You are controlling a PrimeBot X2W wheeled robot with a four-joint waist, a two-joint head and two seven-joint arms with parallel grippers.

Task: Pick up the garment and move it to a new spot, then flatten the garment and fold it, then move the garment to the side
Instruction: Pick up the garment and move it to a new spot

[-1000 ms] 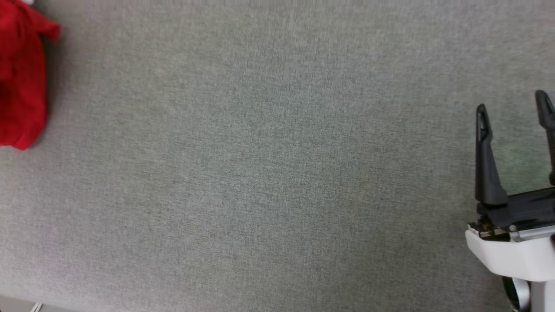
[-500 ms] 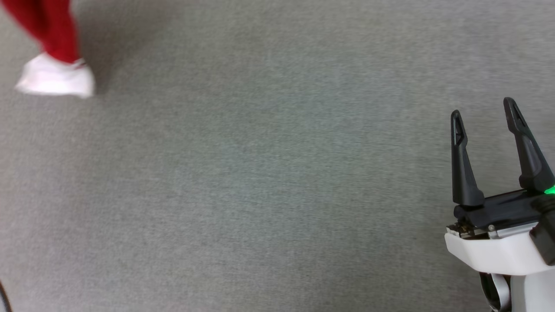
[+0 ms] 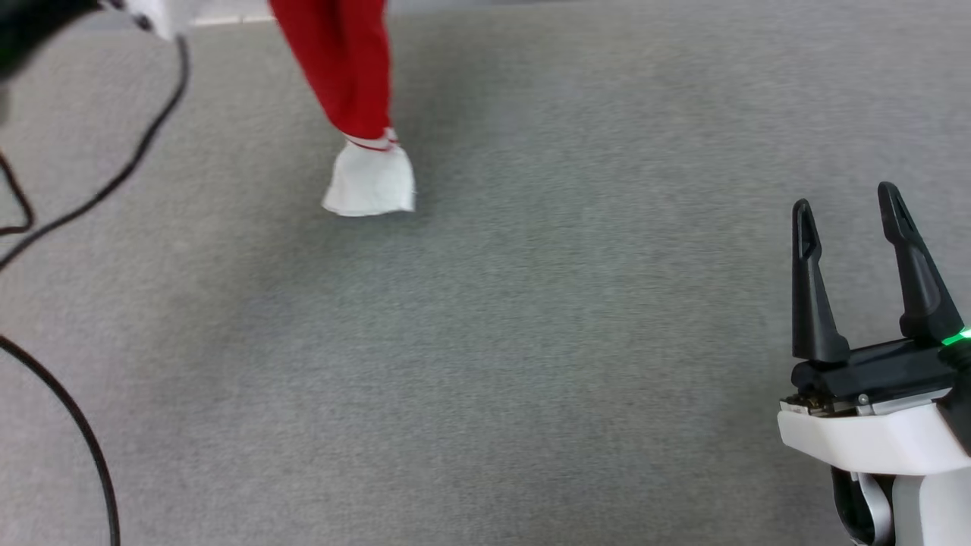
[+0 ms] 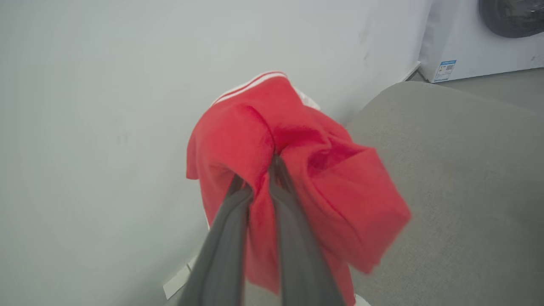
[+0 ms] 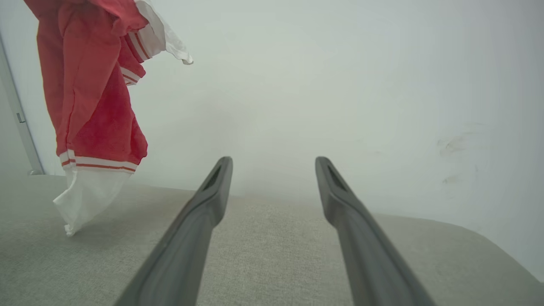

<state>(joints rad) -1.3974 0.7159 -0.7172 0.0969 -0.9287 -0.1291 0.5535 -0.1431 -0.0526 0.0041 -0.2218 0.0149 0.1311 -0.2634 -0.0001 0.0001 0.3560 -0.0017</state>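
The red garment (image 3: pixel 345 68) hangs down from the top of the head view, its white sleeve (image 3: pixel 369 184) with striped trim dangling just over the grey surface. In the left wrist view my left gripper (image 4: pixel 272 163) is shut on a bunched fold of the garment (image 4: pixel 331 187), which drapes around both fingers. From the right wrist, the garment (image 5: pixel 93 106) hangs at the upper left with the sleeve tip near the surface. My right gripper (image 3: pixel 846 203) stands open at the lower right, far from the cloth, with nothing between its fingers (image 5: pixel 204 204). The print is hidden.
A grey fabric-covered table (image 3: pixel 531 341) spreads under everything. Black cables (image 3: pixel 91 197) loop along the left edge of the head view. A pale wall (image 5: pixel 340 85) stands beyond the table's far edge, and a white appliance (image 4: pixel 480 38) sits on the floor at the back.
The garment has been lifted off the surface and carried rightward toward the middle, now hanging with its white sleeve low. The head view has shifted too. The right gripper stays open.
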